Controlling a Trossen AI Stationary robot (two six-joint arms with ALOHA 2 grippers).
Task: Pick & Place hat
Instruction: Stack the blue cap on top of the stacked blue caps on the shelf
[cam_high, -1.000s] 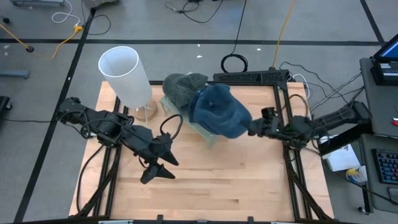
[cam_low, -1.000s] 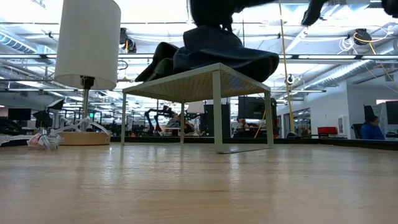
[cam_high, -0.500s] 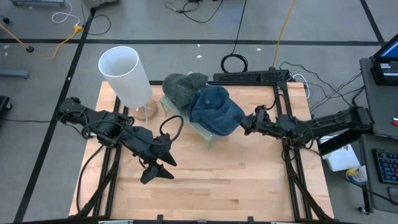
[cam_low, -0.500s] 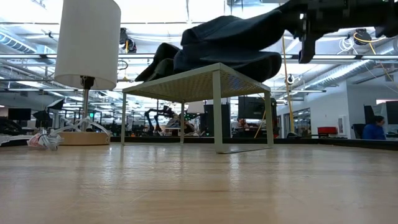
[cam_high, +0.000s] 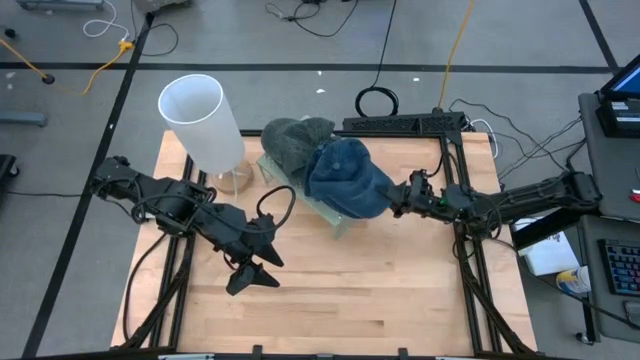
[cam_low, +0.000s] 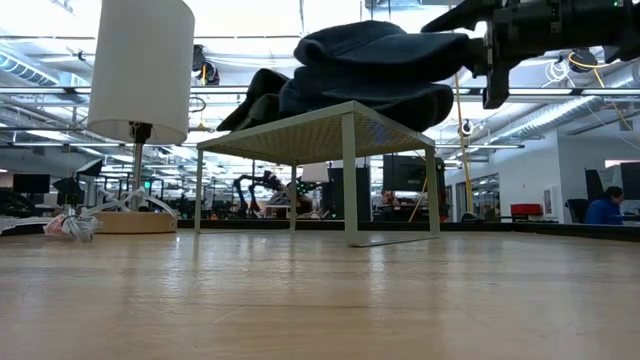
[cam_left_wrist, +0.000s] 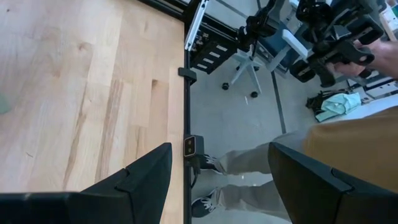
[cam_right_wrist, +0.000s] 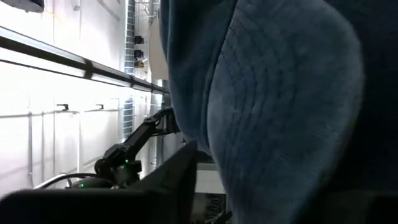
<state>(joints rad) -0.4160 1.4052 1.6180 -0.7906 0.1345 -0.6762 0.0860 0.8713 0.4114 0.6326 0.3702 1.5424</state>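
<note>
Blue denim cap (cam_high: 345, 180) is lying on the pale green perforated metal stand (cam_low: 330, 128), overlapping a grey knitted hat (cam_high: 292, 143) there. We are seeing the right gripper (cam_high: 399, 199) reaching level toward the stand, at the cap's brim; whether its fingers are parted or pinching the brim we cannot tell. A second ago it was carrying the cap higher; the cap is now sitting lower and flatter. The left gripper (cam_high: 248, 276) is waiting near the stand's front, fingers spread wide, unmoved.
</note>
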